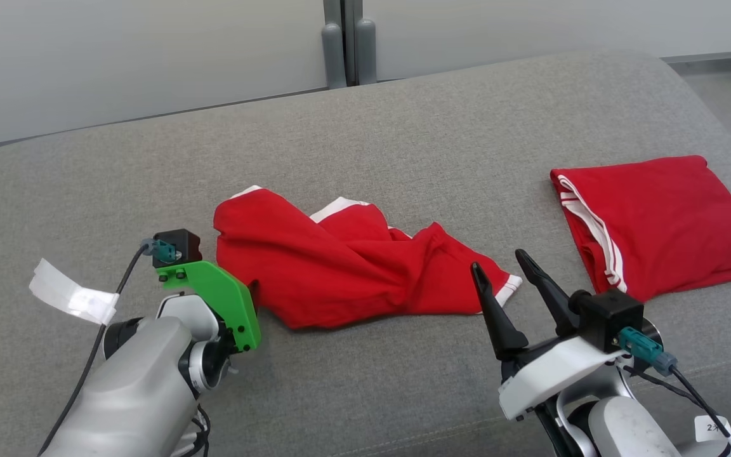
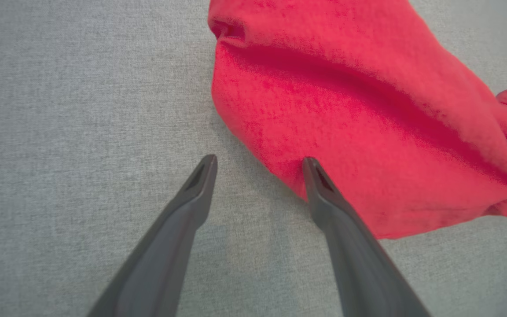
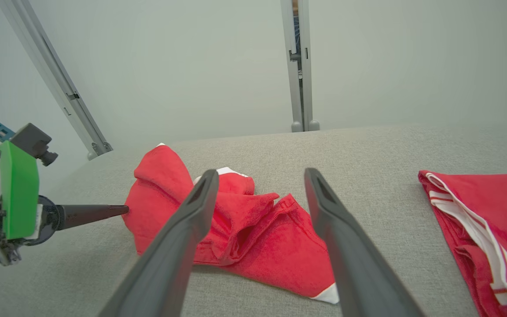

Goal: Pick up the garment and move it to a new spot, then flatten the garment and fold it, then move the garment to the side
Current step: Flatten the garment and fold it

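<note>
Two red garments lie on the grey couch: the crumpled garment mid-surface, a folded garment by the right edge. The left tool is released, spread at the crumpled garment's left end. The right tool is released and empty by its right end. Pale wall panels stand behind.

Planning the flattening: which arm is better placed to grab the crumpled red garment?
Left, probably: the left gripper, jaws open, is at the edge of the crumpled garment; the right gripper seems farther back.
</note>
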Available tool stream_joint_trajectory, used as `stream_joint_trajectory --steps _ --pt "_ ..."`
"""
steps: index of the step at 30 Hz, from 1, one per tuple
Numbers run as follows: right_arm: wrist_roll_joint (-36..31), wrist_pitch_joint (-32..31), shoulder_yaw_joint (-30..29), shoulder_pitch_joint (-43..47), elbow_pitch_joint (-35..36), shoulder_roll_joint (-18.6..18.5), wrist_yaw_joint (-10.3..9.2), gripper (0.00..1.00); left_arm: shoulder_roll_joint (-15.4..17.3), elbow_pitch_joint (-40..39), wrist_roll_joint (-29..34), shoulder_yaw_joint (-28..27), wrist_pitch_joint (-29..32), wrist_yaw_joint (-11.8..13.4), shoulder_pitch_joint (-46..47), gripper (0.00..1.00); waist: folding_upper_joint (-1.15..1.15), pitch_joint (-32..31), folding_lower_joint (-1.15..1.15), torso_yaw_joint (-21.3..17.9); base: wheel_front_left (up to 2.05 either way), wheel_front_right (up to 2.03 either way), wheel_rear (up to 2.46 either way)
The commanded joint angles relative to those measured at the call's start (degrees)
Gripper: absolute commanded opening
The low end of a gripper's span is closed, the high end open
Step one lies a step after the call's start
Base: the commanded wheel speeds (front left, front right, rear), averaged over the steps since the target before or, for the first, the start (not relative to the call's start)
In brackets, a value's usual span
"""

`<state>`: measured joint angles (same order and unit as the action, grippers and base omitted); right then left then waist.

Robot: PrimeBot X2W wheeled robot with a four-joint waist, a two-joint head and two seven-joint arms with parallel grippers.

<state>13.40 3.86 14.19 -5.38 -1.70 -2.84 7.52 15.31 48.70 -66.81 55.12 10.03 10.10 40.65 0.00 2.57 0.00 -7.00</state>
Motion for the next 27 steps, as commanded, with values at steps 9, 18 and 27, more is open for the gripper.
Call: stream_joint_trajectory --steps 9,18,27 --pt "-0.83 -0.63 -0.05 -0.63 0.65 -0.11 -0.07 1.00 -0.57 1.27 -2.10 -1.27 1.74 -1.65 1.00 1.00 0.00 0.84 0.00 -2.03 0.00 0.00 0.00" --pt "-0.99 -0.54 -0.62 -0.37 0.81 -0.11 -0.07 1.00 -0.60 1.61 -0.67 -0.08 -0.27 -3.95 1.06 0.00 0.00 0.65 0.00 -1.61 0.00 0.00 0.00" --pt "-0.36 -0.23 -1.47 0.88 0.63 -0.12 -0.07 1.00 3.47 -4.98 3.29 1.81 -7.11 -3.53 -3.53 0.00 0.00 -0.69 0.00 0.41 0.00 0.00 0.00"
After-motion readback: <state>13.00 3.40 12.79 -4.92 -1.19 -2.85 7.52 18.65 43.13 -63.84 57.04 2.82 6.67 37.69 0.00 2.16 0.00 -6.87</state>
